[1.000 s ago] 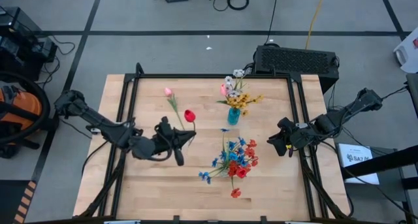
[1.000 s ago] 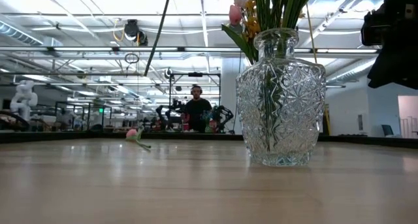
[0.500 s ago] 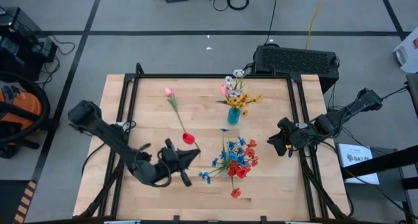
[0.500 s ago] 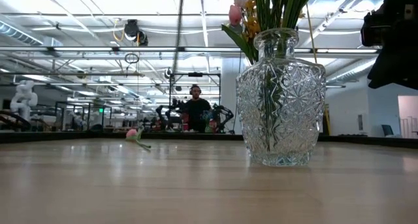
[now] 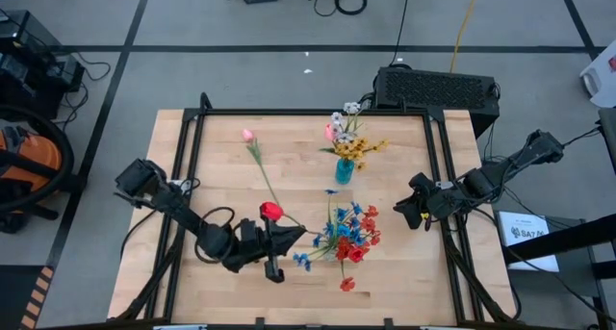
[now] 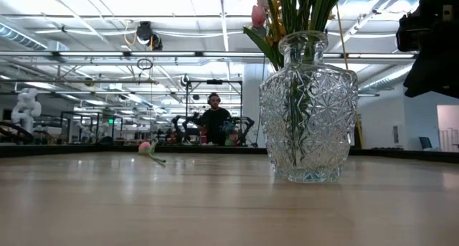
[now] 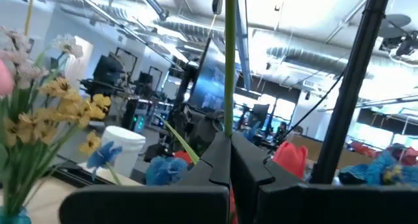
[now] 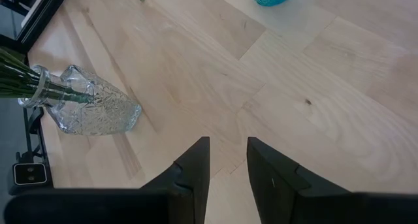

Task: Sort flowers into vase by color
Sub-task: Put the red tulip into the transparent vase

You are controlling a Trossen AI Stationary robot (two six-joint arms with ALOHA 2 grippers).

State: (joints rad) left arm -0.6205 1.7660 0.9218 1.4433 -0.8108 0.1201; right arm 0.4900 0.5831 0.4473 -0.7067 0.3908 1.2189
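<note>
Pale wood makes up the surface [image 5: 212, 157], seen from above with most flowers already sorted: the red and blue flowers [image 5: 345, 236] fill the clear glass vase near the front, and yellow, white and pink blooms [image 5: 348, 142] stand in the small blue vase [image 5: 344, 171] behind it. A pink tulip [image 5: 248, 137] lies loose toward the back left, so I judge that flower, plus the one in hand, is what remains. The left gripper [image 5: 279, 241] reaches high across the front, just beside the red and blue bunch, its fingers clamped on the stem of a red tulip [image 5: 270, 211]. The right gripper [image 5: 405, 211] waits over the right edge.

At surface height, the glass vase [image 6: 308, 106] stands upright in the foreground with green stems inside; the pink tulip lies far back.

Past the left wrist, the fingers [image 7: 219, 164] pinch the green stem, which rises straight up.

Past the right wrist, the fingers [image 8: 196, 162] stand apart, holding nothing, above bare wood.
</note>
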